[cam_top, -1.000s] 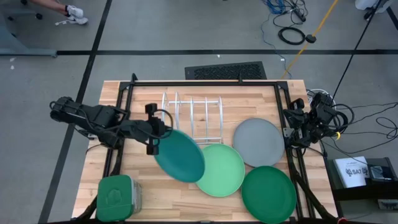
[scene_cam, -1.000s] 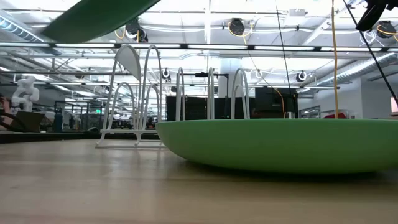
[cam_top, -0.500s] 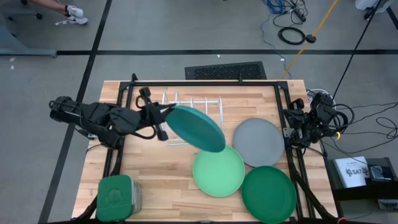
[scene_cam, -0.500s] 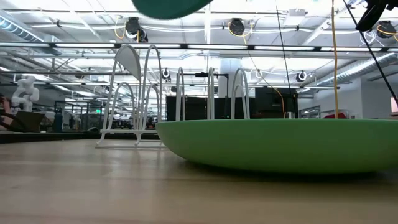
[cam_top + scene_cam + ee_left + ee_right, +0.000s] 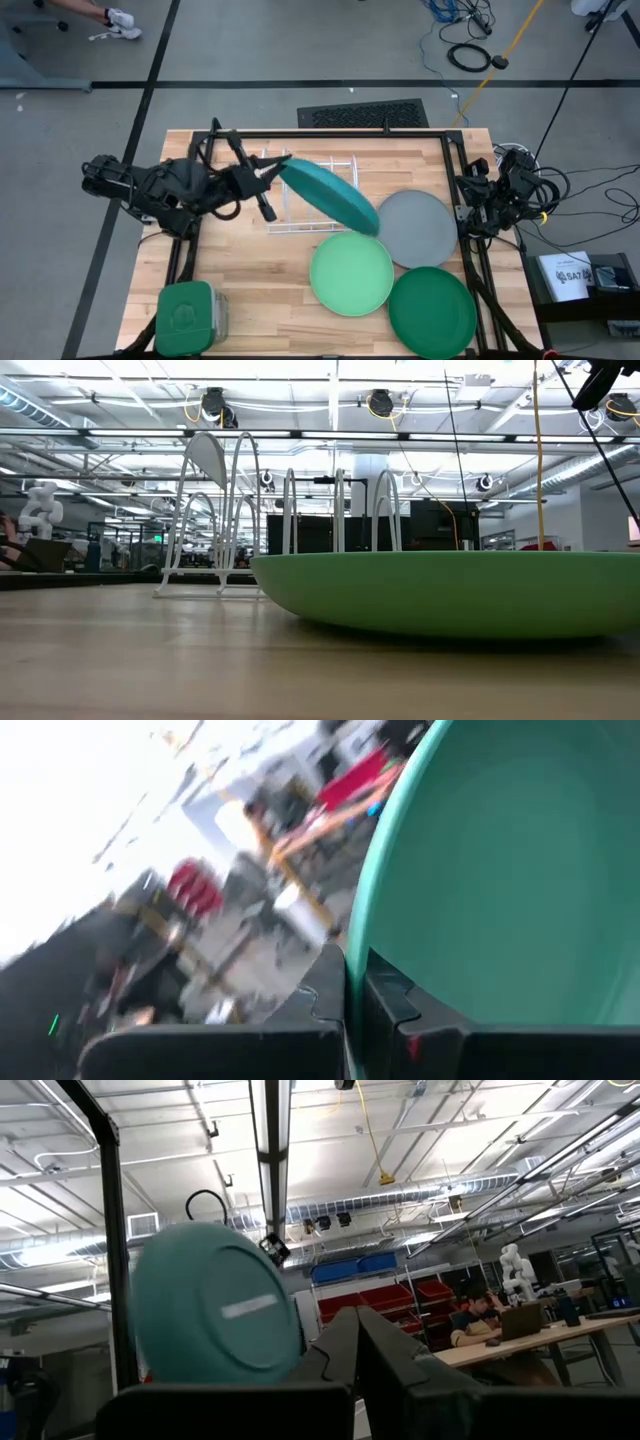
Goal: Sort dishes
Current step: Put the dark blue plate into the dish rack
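The left claw [image 5: 272,172] pinches the rim of the teal plate [image 5: 328,195], fingers pressed on either side of its edge, holding it tilted in the air over the white wire rack [image 5: 310,190], which it partly hides. At the counter's [image 5: 250,280] three o'clock edge the right claw [image 5: 470,205] waits, pressed together. The grey plate [image 5: 420,228], light mint plate [image 5: 351,273] and dark green plate [image 5: 432,312] lie flat toward four o'clock.
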Controlling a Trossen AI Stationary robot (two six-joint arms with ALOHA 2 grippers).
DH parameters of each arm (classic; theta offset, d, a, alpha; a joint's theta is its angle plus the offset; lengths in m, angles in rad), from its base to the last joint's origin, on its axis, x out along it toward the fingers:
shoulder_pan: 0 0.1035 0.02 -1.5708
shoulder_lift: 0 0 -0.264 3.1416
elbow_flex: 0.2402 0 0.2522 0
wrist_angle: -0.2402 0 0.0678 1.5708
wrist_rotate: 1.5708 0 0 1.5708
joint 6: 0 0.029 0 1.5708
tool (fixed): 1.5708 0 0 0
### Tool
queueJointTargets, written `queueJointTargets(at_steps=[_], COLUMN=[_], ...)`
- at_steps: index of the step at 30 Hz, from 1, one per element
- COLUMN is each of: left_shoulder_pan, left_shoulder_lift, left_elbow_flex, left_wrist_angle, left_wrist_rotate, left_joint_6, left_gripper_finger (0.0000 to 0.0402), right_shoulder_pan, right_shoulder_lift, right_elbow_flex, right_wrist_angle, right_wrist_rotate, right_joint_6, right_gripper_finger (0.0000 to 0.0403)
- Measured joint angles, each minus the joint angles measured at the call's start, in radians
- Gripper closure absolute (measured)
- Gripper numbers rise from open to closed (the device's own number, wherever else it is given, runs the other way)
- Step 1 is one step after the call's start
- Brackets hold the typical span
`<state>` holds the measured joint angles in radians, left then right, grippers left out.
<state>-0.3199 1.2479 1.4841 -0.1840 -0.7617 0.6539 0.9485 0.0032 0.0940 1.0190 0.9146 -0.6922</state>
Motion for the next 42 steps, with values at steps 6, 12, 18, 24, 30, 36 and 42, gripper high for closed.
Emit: queueJointTargets(at_steps=[6, 12, 18, 24, 30, 36, 42], left_shoulder_pan=[0.046, 0.152, 0.304, 0.448, 0.557, 0.611, 0.645], left_shoulder_lift=[0.01, 0.01, 0.029, 0.092, 0.156, 0.198, 0.224], left_elbow_flex=[0.0, 0.0, 0.0, 0.0, 0.026, 0.127, 0.232], left_wrist_angle=[0.077, 0.093, 0.129, 0.135, 0.056, -0.092, -0.156], left_wrist_rotate=[0.247, 0.469, 0.68, 0.833, 0.938, 1.003, 1.186], left_joint_6=[0.181, 0.302, 0.356, 0.438, 0.519, 0.596, 0.61], left_gripper_finger=[0.0396, 0.0396, 0.0396, 0.0396, 0.0396, 0.0396, 0.0398], right_shoulder_pan=[0.0, 0.0, 0.0, 0.0, 0.0, 0.0, 0.0], right_shoulder_lift=[0.0, 0.0, 0.0, 0.0, 0.0, 0.0, 0.0], right_elbow_flex=[0.0, 0.0, 0.0, 0.0, 0.0, 0.0, 0.0], right_wrist_angle=[-0.001, -0.004, -0.004, -0.004, -0.004, -0.006, -0.008], right_wrist_rotate=[0.0, 0.0, 0.0, 0.0, 0.0, 0.0, 0.0], right_joint_6=[0.001, 0.003, -0.001, -0.006, -0.008, -0.008, -0.011], right_gripper_finger=[0.0403, 0.0403, 0.0403, 0.0403, 0.0403, 0.0403, 0.0403])
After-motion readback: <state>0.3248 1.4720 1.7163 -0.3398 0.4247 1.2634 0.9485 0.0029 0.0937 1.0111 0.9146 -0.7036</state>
